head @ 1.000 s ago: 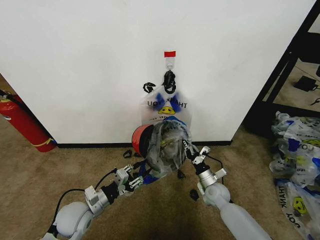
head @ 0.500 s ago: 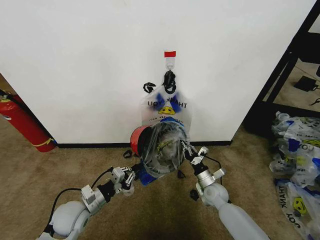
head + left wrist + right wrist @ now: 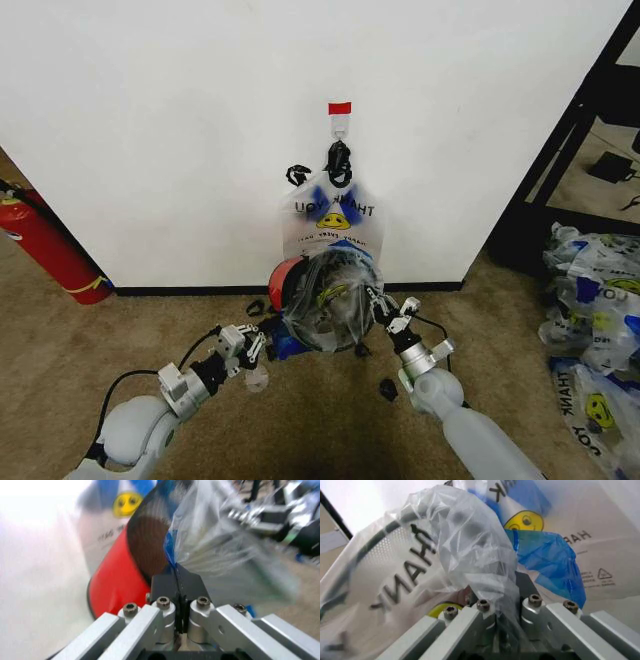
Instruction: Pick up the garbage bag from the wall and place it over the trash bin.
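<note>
The left gripper (image 3: 262,345) sits low over the carpet, its fingers (image 3: 187,587) pressed together on a blue-edged fold of the garbage bag (image 3: 330,300), which starts right at its tips and stretches away toward the other arm. The right gripper (image 3: 377,301) meets the bag from the opposite side; its fingers (image 3: 527,588) are pinched on a bunched strip of clear plastic that runs up between them. Between the two grippers the bag is pulled over the mouth of the trash bin (image 3: 283,280), which lies tipped on its side with its red base toward the left gripper and its dark opening under the plastic. Just beyond the bin, past both grippers, another printed bag (image 3: 333,215) hangs flat against the wall (image 3: 150,130) from a hook (image 3: 340,126) under red tape. Far out to the left arm's side a fire extinguisher (image 3: 45,250) leans at the baseboard; far to the right arm's side lies a heap of bags (image 3: 595,330).
</note>
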`<state>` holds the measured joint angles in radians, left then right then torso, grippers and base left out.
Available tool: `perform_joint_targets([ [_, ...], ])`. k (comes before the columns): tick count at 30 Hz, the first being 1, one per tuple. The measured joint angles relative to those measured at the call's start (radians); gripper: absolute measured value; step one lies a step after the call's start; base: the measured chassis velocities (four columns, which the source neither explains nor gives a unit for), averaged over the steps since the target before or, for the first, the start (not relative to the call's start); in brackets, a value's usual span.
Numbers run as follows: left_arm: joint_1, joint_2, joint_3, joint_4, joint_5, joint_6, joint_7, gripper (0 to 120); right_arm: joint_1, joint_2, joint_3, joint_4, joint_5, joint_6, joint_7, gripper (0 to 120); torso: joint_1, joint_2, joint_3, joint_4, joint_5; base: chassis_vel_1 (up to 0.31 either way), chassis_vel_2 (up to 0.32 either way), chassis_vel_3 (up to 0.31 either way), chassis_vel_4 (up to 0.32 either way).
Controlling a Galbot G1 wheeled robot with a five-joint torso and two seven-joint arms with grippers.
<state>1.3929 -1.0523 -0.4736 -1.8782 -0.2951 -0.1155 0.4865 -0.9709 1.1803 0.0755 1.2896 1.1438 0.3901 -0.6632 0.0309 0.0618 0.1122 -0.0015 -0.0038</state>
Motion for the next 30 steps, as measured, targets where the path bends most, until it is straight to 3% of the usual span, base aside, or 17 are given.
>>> perform_joint_targets([
  [7, -0.01, -0.009, 0.003, 0.057, 0.034, 0.001, -0.018, 0, -0.004, -0.004, 0.0, 0.008, 0.042, -0.022, -0.038, 0, 0.0, 0.0, 0.0, 0.0, -0.0001, 0.0, 0.0, 0.0, 0.0],
  [16, 0.0, -0.019, 0.015, 0.052, 0.032, -0.032, -0.03, 0, -0.01, -0.004, -0.004, 0.009, 0.051, -0.029, -0.058, 0, 0.0, 0.0, 0.0, 0.0, 0.0, 0.0, 0.0, 0.0, 0.0],
  [24, 0.0, -0.02, 0.033, 0.071, 0.046, -0.079, -0.116, 0, -0.026, -0.007, -0.021, 0.043, 0.107, -0.053, -0.06, 0, 0.0, 0.0, 0.0, 0.0001, 0.0, 0.0, 0.0, 0.0, 0.0],
  [28, 0.004, -0.022, 0.046, 0.074, 0.028, -0.154, -0.146, 0, -0.041, -0.011, -0.037, 0.083, 0.122, -0.056, -0.01, 0, 0.0, 0.0, 0.0, 0.0, -0.0001, 0.0, 0.0, 0.0, 0.0],
  [30, 0.009, -0.023, 0.047, 0.074, 0.028, -0.192, -0.15, 7, -0.049, -0.011, -0.044, 0.1, 0.119, -0.056, 0.026, 0, 0.0, 0.0, 0.0, 0.0, -0.0001, 0.0, 0.0, 0.0, 0.0],
])
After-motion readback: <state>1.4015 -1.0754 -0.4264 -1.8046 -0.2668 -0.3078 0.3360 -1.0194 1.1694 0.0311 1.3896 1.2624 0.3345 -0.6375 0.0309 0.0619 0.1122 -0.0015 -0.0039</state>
